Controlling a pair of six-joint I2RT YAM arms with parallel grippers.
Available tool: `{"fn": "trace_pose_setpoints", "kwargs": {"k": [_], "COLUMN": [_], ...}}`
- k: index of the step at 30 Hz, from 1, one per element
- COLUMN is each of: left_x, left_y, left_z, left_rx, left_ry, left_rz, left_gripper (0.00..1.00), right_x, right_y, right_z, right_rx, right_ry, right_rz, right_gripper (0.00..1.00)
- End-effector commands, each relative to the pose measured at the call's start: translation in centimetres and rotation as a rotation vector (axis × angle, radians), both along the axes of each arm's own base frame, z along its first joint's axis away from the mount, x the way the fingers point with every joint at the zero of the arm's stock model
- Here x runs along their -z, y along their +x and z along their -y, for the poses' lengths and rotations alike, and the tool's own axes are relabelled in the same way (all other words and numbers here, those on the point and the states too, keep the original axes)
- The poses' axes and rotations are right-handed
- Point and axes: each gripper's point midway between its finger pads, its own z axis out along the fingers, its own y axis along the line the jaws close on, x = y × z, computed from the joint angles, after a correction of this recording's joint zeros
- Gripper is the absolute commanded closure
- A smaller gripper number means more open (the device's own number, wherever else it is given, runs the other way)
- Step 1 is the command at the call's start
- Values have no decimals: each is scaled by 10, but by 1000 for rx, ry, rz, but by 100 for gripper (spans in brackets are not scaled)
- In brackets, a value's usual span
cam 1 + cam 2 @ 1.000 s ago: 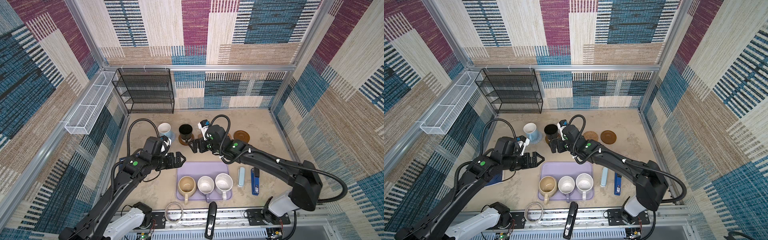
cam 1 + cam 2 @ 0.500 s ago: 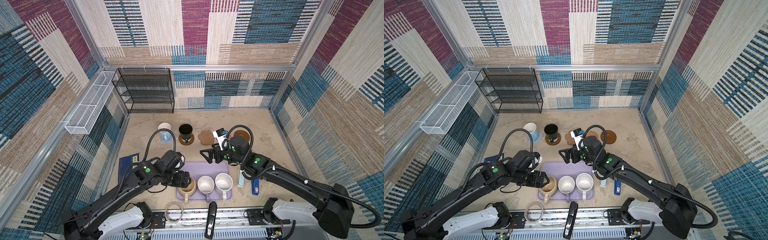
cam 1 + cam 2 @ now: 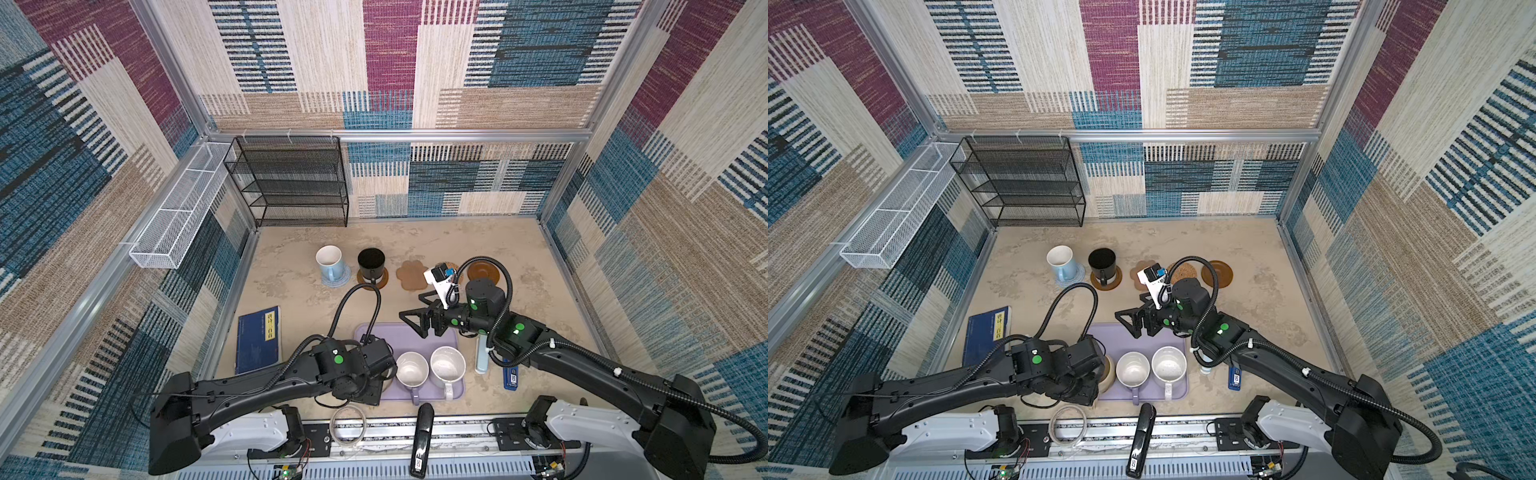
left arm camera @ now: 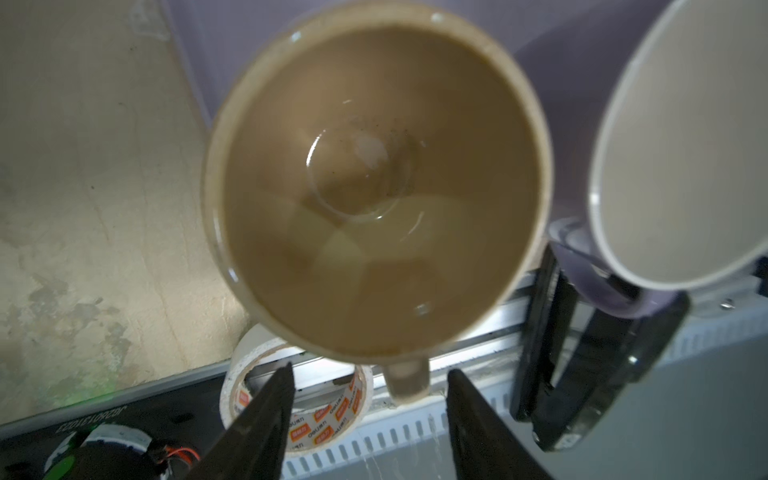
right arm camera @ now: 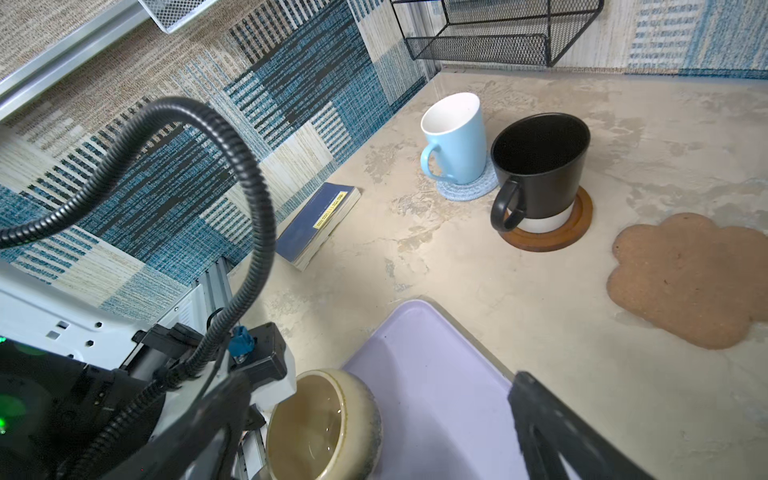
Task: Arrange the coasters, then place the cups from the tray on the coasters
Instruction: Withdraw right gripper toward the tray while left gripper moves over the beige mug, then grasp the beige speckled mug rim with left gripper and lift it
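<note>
The squat beige cup (image 4: 374,187) stands at the near left of the lavender tray (image 3: 405,332). My left gripper (image 4: 370,369) straddles its handle (image 4: 407,380), open, with a gap on both sides. Beside it on the tray are the lavender cup (image 3: 411,368) and the speckled white cup (image 3: 446,365). My right gripper (image 3: 411,305) hangs open and empty above the tray's far edge. The light blue cup (image 3: 328,262) rests on the blue-grey coaster (image 3: 338,280), the black cup (image 3: 371,262) on a wooden coaster (image 3: 380,279). The paw coaster (image 3: 411,274), rattan coaster (image 3: 1185,272) and second wooden coaster (image 3: 483,270) are bare.
A dark blue book (image 3: 258,338) lies left of the tray. A tape ring (image 3: 348,422) and a black stapler (image 3: 419,440) sit at the front rail. A pale tube (image 3: 481,353) and a blue stick (image 3: 510,374) lie right of the tray. A black wire rack (image 3: 291,183) stands at the back.
My left arm swung from beside the tray down to the beige cup, and its jaws narrowed around the handle. My right arm drew back from the black cup to the tray's far edge, still open.
</note>
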Motion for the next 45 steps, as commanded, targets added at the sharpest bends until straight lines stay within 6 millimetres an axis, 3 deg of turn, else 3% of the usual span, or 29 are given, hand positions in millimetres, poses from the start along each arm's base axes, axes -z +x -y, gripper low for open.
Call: {"fn": "trace_pose_setpoints", "kwargs": {"k": [1, 9, 23, 25, 28, 30, 32, 45], "left_x": [2, 15, 31, 31, 29, 25, 20, -32], "left_y": [13, 18, 22, 23, 25, 25, 27, 46], "left_z": [-5, 15, 20, 19, 15, 15, 11, -14], "left_rx": [-86, -65, -66, -58, -60, -59, -66, -102], "left_ry": [52, 4, 46, 57, 70, 61, 62, 32], "left_rz": [91, 121, 124, 130, 142, 151, 167, 290], "left_gripper": [51, 67, 67, 71, 88, 97, 100, 100], "right_x": [-11, -3, 5, 4, 3, 3, 4, 12], "right_y": [-2, -3, -5, -4, -5, -5, -5, -4], "right_z": [-2, 3, 7, 7, 7, 8, 10, 9], "right_rx": [-21, -5, 9, 15, 14, 17, 26, 22], "right_ry": [43, 17, 25, 26, 28, 28, 31, 53], "right_rz": [41, 34, 20, 22, 19, 17, 17, 22], "right_gripper": [0, 1, 1, 1, 1, 1, 1, 2]}}
